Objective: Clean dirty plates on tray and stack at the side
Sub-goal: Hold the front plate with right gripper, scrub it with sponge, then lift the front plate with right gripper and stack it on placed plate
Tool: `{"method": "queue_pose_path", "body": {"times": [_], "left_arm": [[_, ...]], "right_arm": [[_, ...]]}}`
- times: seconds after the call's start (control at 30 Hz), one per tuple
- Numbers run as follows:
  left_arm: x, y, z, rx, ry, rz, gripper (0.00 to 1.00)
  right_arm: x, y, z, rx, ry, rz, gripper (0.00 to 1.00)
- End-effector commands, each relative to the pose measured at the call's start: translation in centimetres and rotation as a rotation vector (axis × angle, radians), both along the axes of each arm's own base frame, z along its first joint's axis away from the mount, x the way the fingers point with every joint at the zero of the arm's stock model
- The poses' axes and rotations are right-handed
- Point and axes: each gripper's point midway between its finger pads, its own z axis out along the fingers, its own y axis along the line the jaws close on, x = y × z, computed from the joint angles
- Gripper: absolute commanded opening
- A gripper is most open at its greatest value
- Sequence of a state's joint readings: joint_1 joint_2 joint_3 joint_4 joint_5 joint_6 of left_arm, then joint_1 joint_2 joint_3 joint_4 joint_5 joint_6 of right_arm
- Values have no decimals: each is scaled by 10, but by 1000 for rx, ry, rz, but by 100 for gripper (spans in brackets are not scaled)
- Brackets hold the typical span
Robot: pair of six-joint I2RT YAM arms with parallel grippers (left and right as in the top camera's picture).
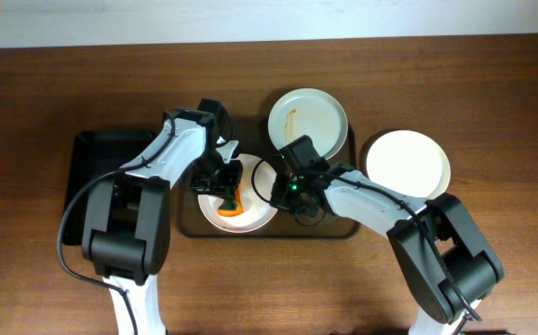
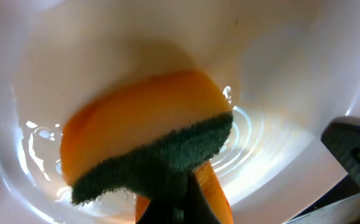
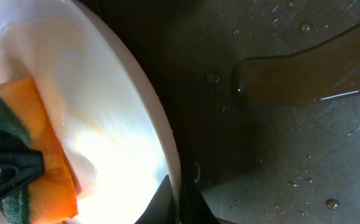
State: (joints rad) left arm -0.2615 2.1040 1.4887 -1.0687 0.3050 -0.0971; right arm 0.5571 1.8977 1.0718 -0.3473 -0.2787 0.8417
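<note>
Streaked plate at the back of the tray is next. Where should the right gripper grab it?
Pinch the plate by its right rim, coming in from the right. It is shallow and lies flat, so only the raised rim offers a bite, and that side looks open.

**Worktop**: dark brown wood, grain running left to right. Three items lie directly on it.

1. Black tray: rectangular, at the left, partly hidden under the left arm.
2. Brown tray: rectangular with rounded corners, at the centre, just to the right of the black tray. The right wrist view shows its surface wet with droplets.
3. White plate: round, shallow and plain, with no streaks visible. It sits on bare wood just beside the brown tray's right edge.
</note>
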Motion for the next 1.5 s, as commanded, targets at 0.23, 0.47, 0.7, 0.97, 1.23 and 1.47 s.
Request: {"method": "queue_pose_path", "body": {"times": [0.23,0.47,0.7,0.97,1.23,1.47], "left_arm": [[96,52,140,9,-267,125,0],[98,71,138,122,-284,126,0],[100,71,138,120,-292,127,0],[101,71,139,120,-295,127,0],[100,71,139,120,-294,127,0],[100,71,139,120,-294,127,0]], "right_arm": [[0,-8,-11,-44,11,-15,19],[0,-9,-23,-66,18,-23,30],[-5,2,-13,29,57,28,4],[-4,-69,101,-218,-236,11,4],[-1,-138,181,-656,-444,-73,4],[0,-139,199,-880,-569,-7,4]]}}
